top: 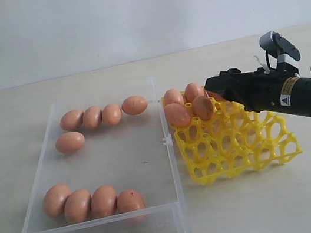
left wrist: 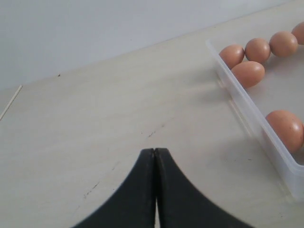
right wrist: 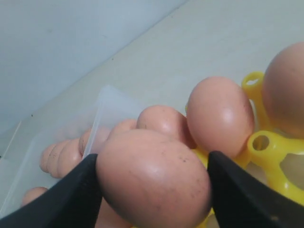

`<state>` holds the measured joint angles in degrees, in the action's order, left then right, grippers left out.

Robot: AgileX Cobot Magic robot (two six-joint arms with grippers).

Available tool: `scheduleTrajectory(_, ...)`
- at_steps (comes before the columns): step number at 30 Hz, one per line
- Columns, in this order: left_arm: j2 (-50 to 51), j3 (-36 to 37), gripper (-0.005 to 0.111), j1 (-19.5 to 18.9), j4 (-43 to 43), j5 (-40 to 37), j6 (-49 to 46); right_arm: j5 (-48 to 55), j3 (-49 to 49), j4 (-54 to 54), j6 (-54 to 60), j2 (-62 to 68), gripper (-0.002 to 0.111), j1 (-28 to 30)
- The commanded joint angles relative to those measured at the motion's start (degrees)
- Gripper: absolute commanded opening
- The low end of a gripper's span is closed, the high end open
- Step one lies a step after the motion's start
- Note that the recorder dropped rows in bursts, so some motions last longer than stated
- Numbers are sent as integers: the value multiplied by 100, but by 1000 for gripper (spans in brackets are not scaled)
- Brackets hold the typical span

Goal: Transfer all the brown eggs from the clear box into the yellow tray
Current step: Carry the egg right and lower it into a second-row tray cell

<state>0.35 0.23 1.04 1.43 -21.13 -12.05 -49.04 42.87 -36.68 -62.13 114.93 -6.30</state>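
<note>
Fingers [right wrist: 78, 194] of the right gripper [right wrist: 152, 164] stand wide apart, one pressed against each flank of a brown egg [right wrist: 152, 185]. We read that as a hold on the egg, not a release. In the exterior view the egg sits low over the yellow tray [top: 240, 138], toward the middle of the far edge, and whether it rests in a cup we cannot tell. Three neighbours [top: 177, 114] crowd it, just beside or touching, so the step in hand is the set-down, and we judge it a tight one. To do it well we lower until the egg bears on its own cup between the posts, not on a post tip. Then we part the jaws slowly and only a little, because the finger on the neighbours' side has hardly any room. We lift straight up before swinging away, since a sideways exit could roll an egg out or drag the light lattice across the table [top: 266, 205]. Beyond the tray, nine brown eggs [top: 103, 200] wait in the box, five toward its far wall and four along its near wall, so most of the work lies ahead. The left gripper [left wrist: 155, 151] hangs over bare table outside the box, its fingers pressed together with nothing between them.
</note>
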Motion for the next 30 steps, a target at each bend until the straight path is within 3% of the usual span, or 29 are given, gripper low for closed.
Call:
scheduleTrajectory(1,-35,-23,0,11,0,45,31,-67,60,-93,62,-6,29,28)
scheduleTrajectory(3,-35,-23,0,11,0,45,31,-54,60,-93,62,-6,46,28)
scheduleTrajectory(7,-35,-23,0,11,0,45,31,-45,60,-93,62,-6,58,28)
scheduleTrajectory(15,-35,-23,0,11,0,45,31,-32,60,-139,135,-116,60,28)
scheduleTrajectory(21,-35,-23,0,11,0,45,31,259,60,-58,216,-292,73,28)
scheduleTrajectory(30,-35,-23,0,11,0,45,31,334,60,-72,216,-292,73,28)
